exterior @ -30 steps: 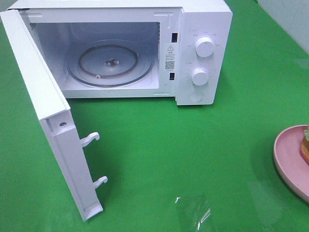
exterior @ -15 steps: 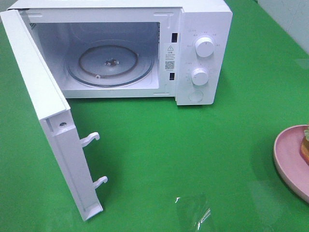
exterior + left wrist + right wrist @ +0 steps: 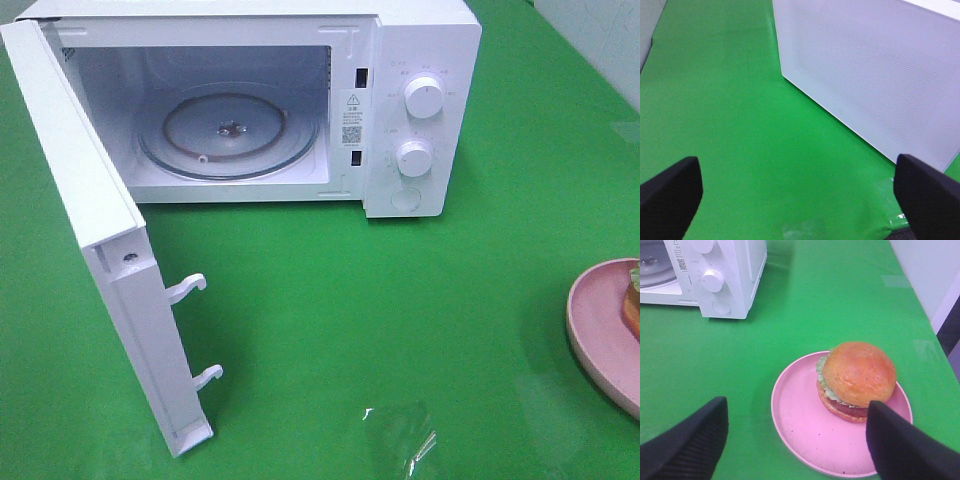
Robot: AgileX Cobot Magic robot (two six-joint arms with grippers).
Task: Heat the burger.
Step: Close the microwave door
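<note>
A white countertop microwave oven [image 3: 400, 100] stands on a bright green table surface [image 3: 400, 320], toward twelve o'clock in the high camera's view. Its white door [image 3: 110, 260] is swung fully open, reaching toward seven o'clock, with two white hooked latches [image 3: 190, 288] jutting from its edge. Inside the cavity lies a round clear glass turntable [image 3: 228, 135]. Two white round control dials [image 3: 424, 98] sit one above the other on the panel beside the cavity.

At about four o'clock, cut off by the frame edge, sits a shallow round pink plate [image 3: 595, 330]. The right wrist camera shows it whole: the round burger with a glossy golden-brown bun, frilly green lettuce and dark patty [image 3: 856, 380] rests on the plate, off-centre, close to the rim.

The right gripper [image 3: 795, 440] hovers above bare green surface, its two black fingers spread wide apart and holding nothing. The left gripper [image 3: 800, 195] is also spread wide and empty, above bare green surface near the outer face of the open door.
</note>
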